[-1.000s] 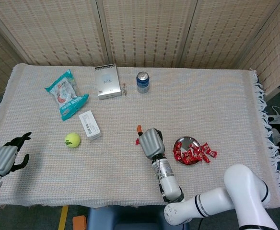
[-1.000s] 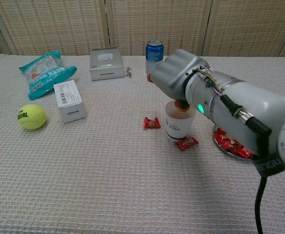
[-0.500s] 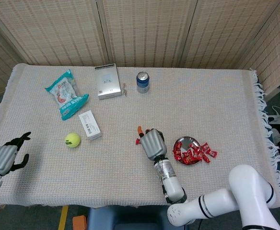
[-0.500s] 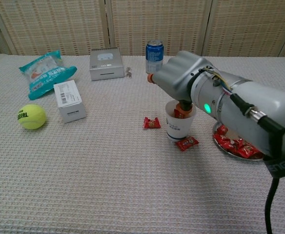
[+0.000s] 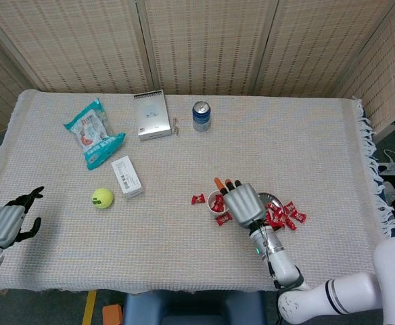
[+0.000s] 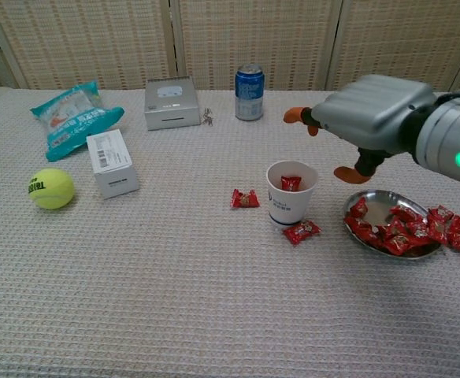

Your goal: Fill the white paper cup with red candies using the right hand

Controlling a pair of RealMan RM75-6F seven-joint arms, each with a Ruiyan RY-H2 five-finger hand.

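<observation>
The white paper cup (image 6: 291, 193) (image 5: 218, 202) stands upright mid-table with red candy (image 6: 291, 183) inside it. A metal dish (image 6: 387, 213) to its right holds several red candies (image 6: 403, 231) (image 5: 284, 213), some spilling past its right rim. Two loose candies lie on the cloth, one left of the cup (image 6: 244, 198) (image 5: 198, 199) and one at its front (image 6: 302, 231). My right hand (image 6: 372, 118) (image 5: 243, 204) hovers above the gap between cup and dish, fingers spread and holding nothing. My left hand (image 5: 8, 223) hovers at the table's near left edge, empty, fingers apart.
A tennis ball (image 6: 51, 188), a small white box (image 6: 112, 162), a teal snack bag (image 6: 74, 115), a grey box (image 6: 171, 102) and a blue can (image 6: 249, 81) stand on the left and far side of the cloth-covered table (image 6: 183, 299).
My right hand has left the cup and moved right toward the dish, its fingers now spread. A red candy now shows inside the cup. The left hand has not moved.
</observation>
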